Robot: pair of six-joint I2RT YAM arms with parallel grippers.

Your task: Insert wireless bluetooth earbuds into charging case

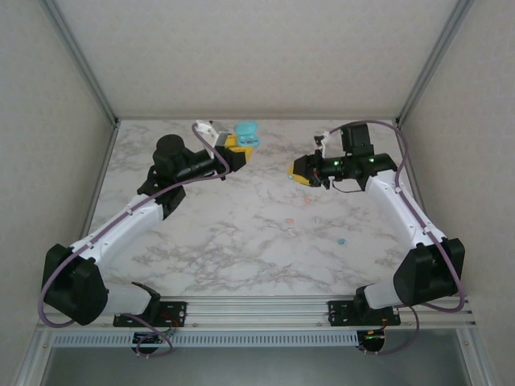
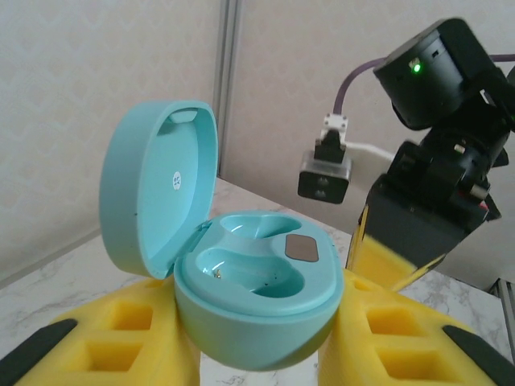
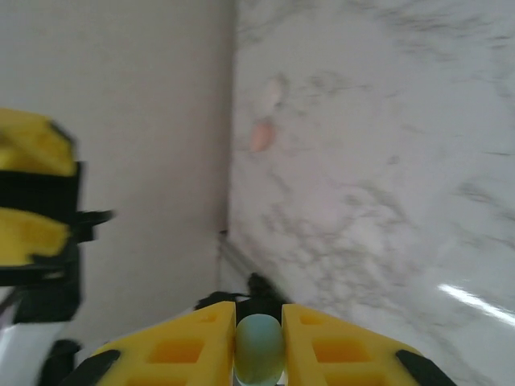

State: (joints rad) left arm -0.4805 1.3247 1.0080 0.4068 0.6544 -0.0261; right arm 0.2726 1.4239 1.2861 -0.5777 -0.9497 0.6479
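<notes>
Lying loose on the marble-veined tabletop [image 1: 241,257] in the top external view were five tiny beads that could be counted: two pinkish-orange earbuds [image 1: 288,219], two whitish earbuds [image 1: 318,219] and a loose teal earbud [image 1: 341,240], all between the two arms. The left tool [image 1: 233,145] held the teal charging case [image 1: 245,131] up near the far wall; the right tool [image 1: 296,173] stood well apart from it, clenched

From the left wrist, the left tool [image 2: 257,354] gripped the teal charging case [image 2: 257,305] between two yellow, pocketed fingers [image 2: 121,338]. The smooth, pebble-shaped shell stood open, its lid [image 2: 157,185] raised, with two hollow wells inside. The right arm [image 2: 442,121] loomed beyond it

From the right wrist, the right tool [image 3: 259,342] pinched one rounded, pale held earbud [image 3: 259,354] between its yellow fingers [image 3: 185,350]. Blurred on the tabletop [image 3: 386,201] lay a pinkish-orange earbud [image 3: 261,135] and a whitish earbud [image 3: 275,92], just beside each other
</notes>
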